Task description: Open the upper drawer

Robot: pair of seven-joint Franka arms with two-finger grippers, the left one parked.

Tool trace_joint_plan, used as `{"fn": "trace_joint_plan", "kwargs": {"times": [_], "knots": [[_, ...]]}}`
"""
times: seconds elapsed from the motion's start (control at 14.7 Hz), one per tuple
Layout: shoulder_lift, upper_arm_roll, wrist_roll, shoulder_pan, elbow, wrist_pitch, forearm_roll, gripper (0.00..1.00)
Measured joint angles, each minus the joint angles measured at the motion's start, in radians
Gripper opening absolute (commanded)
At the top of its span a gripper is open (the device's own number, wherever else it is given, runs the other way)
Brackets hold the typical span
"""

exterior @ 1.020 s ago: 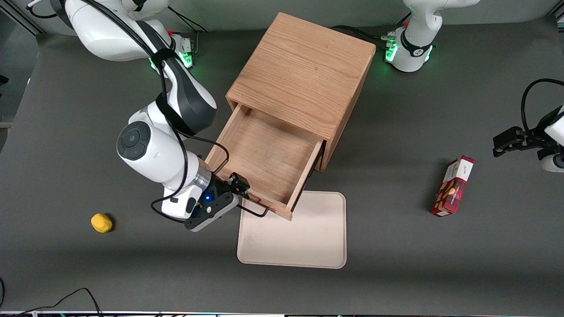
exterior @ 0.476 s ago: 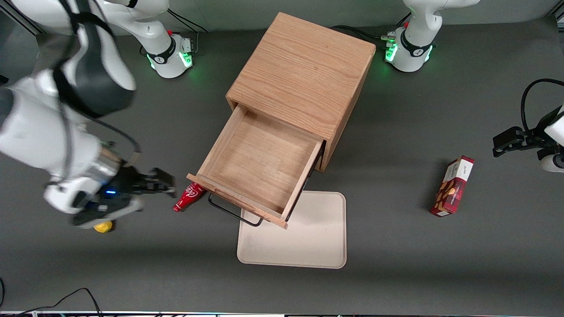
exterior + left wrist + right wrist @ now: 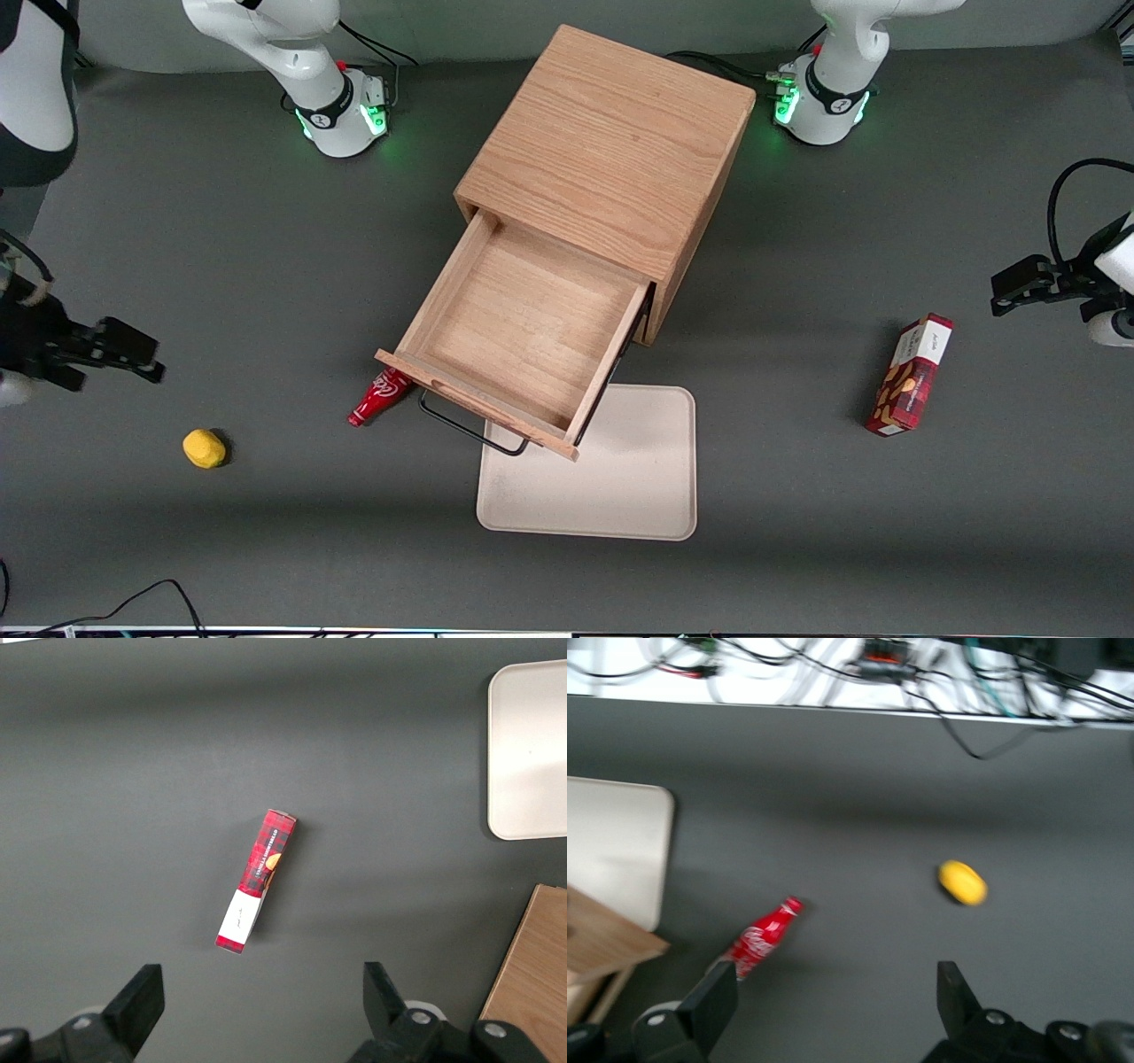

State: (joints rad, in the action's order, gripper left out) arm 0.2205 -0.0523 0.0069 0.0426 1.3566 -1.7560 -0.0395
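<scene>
The upper drawer [image 3: 523, 341] of the light-oak cabinet [image 3: 611, 146] stands pulled far out, its shallow tray bare inside. Its thin black wire handle [image 3: 469, 432] juts from the flat front over the beige tray. A corner of the drawer front shows in the right wrist view [image 3: 607, 943]. My gripper [image 3: 133, 359] is open and holds nothing, well away from the drawer toward the working arm's end of the table, above the dark mat. Its spread fingers [image 3: 713, 1001] show in the right wrist view. The lower drawer is hidden under the upper one.
A red cola bottle [image 3: 381, 397] lies on the mat beside the drawer front, also in the right wrist view [image 3: 760, 939]. A yellow lemon [image 3: 204, 447] lies near my gripper. A beige tray [image 3: 611, 478] lies in front of the cabinet. A red snack box [image 3: 911, 375] lies toward the parked arm's end.
My gripper left the drawer's front edge and swung away from the drawer toward the working arm's end of the table. The drawer stays pulled out. The bottle came into view.
</scene>
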Motion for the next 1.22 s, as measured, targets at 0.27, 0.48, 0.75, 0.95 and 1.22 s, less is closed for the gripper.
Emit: {"fn": "trace_joint_plan", "kwargs": {"times": [0.27, 0.48, 0.75, 0.95, 1.22], "knots": [[-0.205, 0.026, 0.075, 0.007, 0.29, -0.178, -0.023, 1.0], [-0.32, 0.051, 0.075, 0.008, 0.464, -0.234, -0.024, 1.0], [-0.345, 0.058, 0.076, 0.007, 0.454, -0.144, -0.022, 1.0], [-0.331, 0.057, 0.076, 0.005, 0.417, -0.069, 0.0, 1.0], [-0.307, 0.057, 0.077, 0.0, 0.402, -0.063, 0.006, 1.0]]}}
